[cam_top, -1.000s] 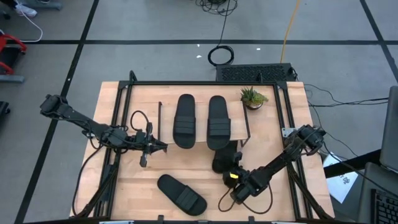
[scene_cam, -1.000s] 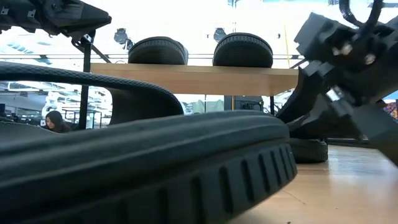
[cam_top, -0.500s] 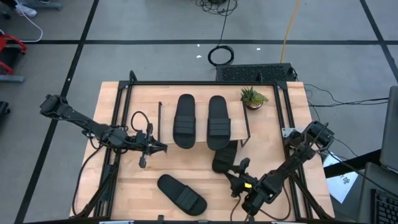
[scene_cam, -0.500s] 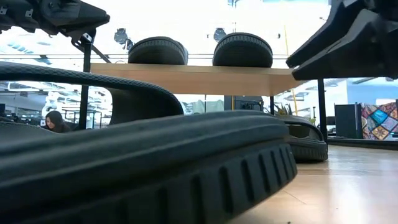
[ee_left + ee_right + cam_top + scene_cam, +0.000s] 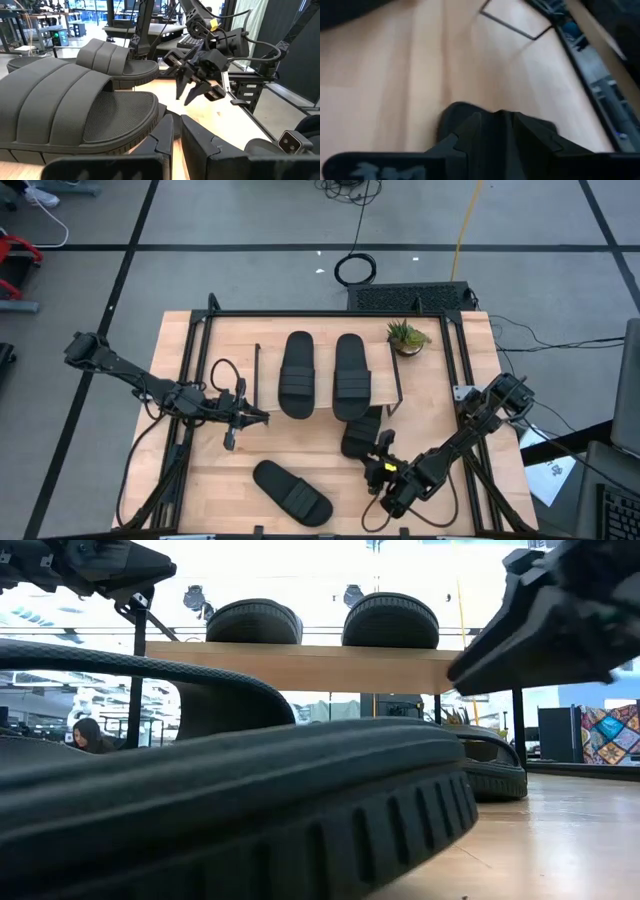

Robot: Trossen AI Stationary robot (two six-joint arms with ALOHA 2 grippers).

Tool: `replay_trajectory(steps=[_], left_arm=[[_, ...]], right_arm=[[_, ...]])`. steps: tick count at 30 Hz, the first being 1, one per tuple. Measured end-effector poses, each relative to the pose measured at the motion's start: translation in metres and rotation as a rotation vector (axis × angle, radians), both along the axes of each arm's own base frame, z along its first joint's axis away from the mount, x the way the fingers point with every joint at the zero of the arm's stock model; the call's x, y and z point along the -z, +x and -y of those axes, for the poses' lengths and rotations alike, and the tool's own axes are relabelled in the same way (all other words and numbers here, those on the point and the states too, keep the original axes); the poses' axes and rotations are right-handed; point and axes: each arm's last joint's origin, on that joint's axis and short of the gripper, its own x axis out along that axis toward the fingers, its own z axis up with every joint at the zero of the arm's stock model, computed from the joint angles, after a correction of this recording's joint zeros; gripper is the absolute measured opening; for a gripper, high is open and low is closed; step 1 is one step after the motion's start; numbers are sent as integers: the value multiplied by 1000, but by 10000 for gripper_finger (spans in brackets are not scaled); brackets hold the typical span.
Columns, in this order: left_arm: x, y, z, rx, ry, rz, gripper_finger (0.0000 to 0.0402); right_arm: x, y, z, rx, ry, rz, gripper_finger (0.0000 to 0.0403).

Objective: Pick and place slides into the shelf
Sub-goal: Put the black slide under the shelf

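The big wooden table [image 5: 200, 480] held everything. On it stood the shelf [image 5: 395, 385], a small low rack with a light wood top. Two slides sat side by side on top of the shelf, the left one [image 5: 297, 374] and the right one [image 5: 352, 376]. From the low view they showed as two dark humps on the plank.

A third slide [image 5: 360, 432] lay on the table just in front of the shelf, partly tucked under its edge. The right gripper [image 5: 384, 442] was very close to this slide, at its near end, with its fingers spread apart and nothing between them. I could not tell if it touched the slide.

The fourth slide [image 5: 292, 492] lay tilted on the table near the front edge, well apart from the shelf. It was to the left of the right gripper and not touching it.

The left gripper [image 5: 262, 416] waited over the table by the left side of the shelf. Its fingers [image 5: 162, 137] were nearly together, with only a thin gap, and they held nothing.

A small green plant [image 5: 407, 337] in a pot stood on the table, just beside the shelf's back right corner.
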Motion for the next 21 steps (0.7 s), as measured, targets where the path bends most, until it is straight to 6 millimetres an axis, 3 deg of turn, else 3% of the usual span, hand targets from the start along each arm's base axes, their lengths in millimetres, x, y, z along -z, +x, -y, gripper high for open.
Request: replay_trajectory(steps=[7, 14, 21], left_arm=[[0, 0, 0, 0, 0, 0, 33], [0, 0, 0, 0, -2, 0, 33], [0, 0, 0, 1, -2, -1, 33]], right_arm=[[2, 5, 2, -87, 35, -111, 168], [2, 7, 7, -20, -52, -57, 244], [6, 7, 19, 38, -17, -113, 281]])
